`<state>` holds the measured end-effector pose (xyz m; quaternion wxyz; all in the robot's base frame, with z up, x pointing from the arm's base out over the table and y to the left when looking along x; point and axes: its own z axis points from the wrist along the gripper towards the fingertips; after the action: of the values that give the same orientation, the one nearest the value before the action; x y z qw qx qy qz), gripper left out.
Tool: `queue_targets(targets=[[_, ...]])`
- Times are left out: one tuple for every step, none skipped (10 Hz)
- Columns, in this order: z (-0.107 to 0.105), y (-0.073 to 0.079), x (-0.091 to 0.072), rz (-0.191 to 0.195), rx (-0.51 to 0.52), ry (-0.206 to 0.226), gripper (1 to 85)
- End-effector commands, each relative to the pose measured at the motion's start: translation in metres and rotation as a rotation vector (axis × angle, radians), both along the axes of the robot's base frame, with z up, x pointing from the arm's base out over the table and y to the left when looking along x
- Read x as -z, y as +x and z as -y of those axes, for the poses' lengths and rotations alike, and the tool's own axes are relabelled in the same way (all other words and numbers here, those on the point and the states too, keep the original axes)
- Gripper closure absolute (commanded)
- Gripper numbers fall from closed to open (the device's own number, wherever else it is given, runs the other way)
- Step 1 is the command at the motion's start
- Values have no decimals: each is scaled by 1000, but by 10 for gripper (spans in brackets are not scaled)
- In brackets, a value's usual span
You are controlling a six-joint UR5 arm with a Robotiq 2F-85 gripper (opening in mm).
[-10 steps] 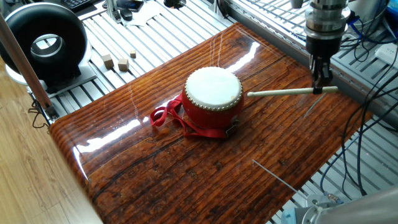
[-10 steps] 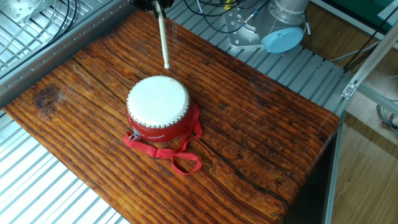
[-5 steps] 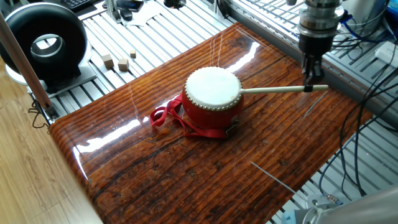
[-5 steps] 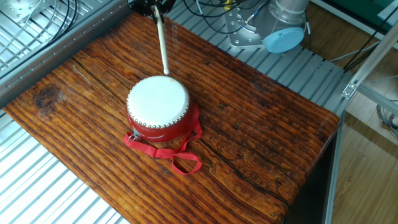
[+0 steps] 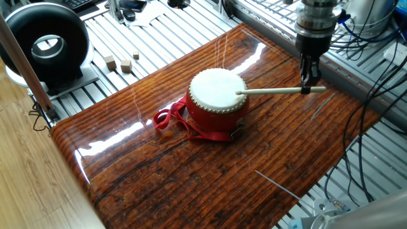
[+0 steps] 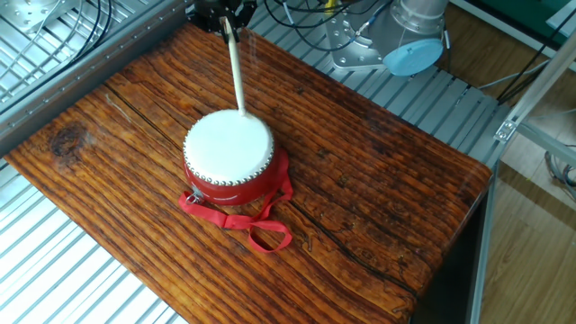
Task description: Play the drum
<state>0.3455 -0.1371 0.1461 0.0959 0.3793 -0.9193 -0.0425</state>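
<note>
The small red drum (image 5: 216,105) with an off-white skin head and a red ribbon strap (image 5: 168,119) sits in the middle of the wooden table (image 5: 191,172); it also shows in the other fixed view (image 6: 229,153). My gripper (image 5: 308,87) is shut on a pale wooden drumstick (image 5: 276,91), held level. The stick's tip lies over the near edge of the drum head (image 6: 243,112). In the other fixed view the gripper (image 6: 225,20) is at the top edge, with the stick (image 6: 236,67) pointing down toward the drum.
A black ring-shaped device (image 5: 44,44) stands at the far left off the table. Small wooden cubes (image 5: 121,62) lie on the metal slats beside it. Cables (image 5: 375,95) hang at the right. The robot base (image 6: 405,40) stands behind the table.
My gripper has moved toward the drum with the stick. The stick's tip went from short of the drum to over the edge of its head.
</note>
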Motion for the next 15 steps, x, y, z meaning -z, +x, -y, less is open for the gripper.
queue_targets(targets=[[-4, -4, -3, -26, 20, 5, 847], [2, -2, -2, -20, 20, -18, 847], [0, 1, -2, -9, 30, -12, 847], [-2, 4, -1, 6, 41, -8, 847], [-1, 6, 0, 14, 45, -12, 847], [0, 8, 0, 18, 45, -18, 847], [0, 6, 0, 14, 42, -14, 847], [0, 6, 0, 12, 42, -16, 847], [2, 6, 0, 14, 42, -22, 847], [-1, 8, 0, 20, 42, -11, 847], [-11, 11, 0, 30, 47, 25, 847], [-15, 15, 1, 48, 45, 41, 847], [-15, 20, 2, 66, 47, 45, 847], [-19, 24, 2, 81, 62, 57, 847], [-19, 29, 2, 99, 66, 57, 847]])
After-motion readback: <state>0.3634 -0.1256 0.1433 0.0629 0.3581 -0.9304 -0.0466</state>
